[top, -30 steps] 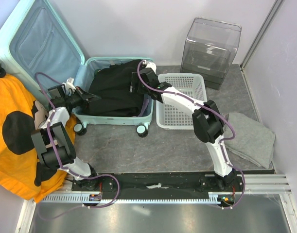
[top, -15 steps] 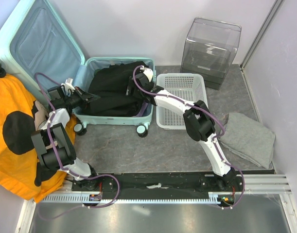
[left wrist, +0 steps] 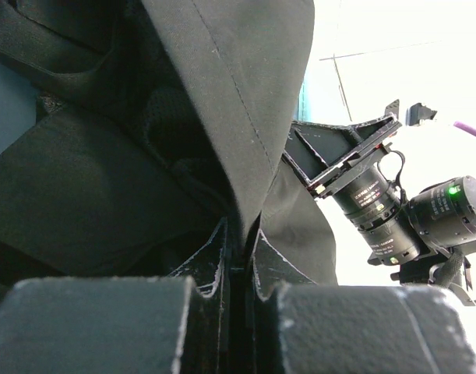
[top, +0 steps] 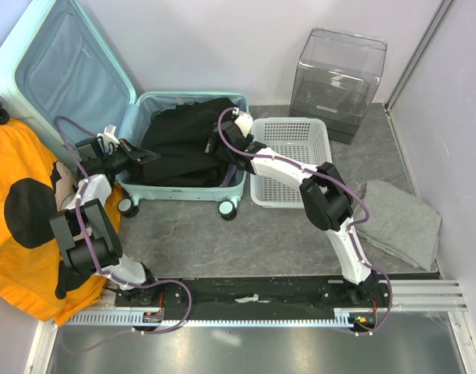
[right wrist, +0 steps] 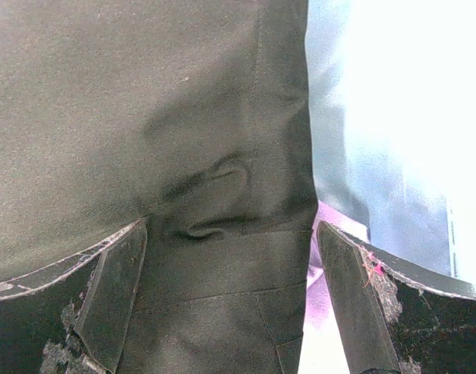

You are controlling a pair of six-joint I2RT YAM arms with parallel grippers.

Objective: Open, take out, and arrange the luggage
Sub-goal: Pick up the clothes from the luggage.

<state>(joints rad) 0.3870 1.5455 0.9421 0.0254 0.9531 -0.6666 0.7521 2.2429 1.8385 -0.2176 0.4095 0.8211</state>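
Note:
The mint luggage (top: 187, 191) lies open on the table, its lid (top: 66, 70) leaning back at the left. A black garment (top: 183, 144) fills the base. My left gripper (top: 142, 156) is at the base's left rim, shut on a fold of the black garment (left wrist: 222, 93), which is pinched between the pads at the left gripper (left wrist: 241, 257). My right gripper (top: 220, 142) stands open over the garment's right side. In the right wrist view the fingers (right wrist: 113, 296) of the right gripper (right wrist: 230, 265) straddle the black cloth (right wrist: 144, 117), with pale blue lining (right wrist: 354, 117) beside it.
A white mesh basket (top: 288, 195) stands directly right of the luggage, and a clear plastic box (top: 339, 78) behind it. A grey cloth (top: 401, 222) lies at the right. An orange cloth with black spots (top: 19, 210) covers the left side.
My right gripper has come down and forward onto the garment's right part, still open. The left gripper has kept its hold and place.

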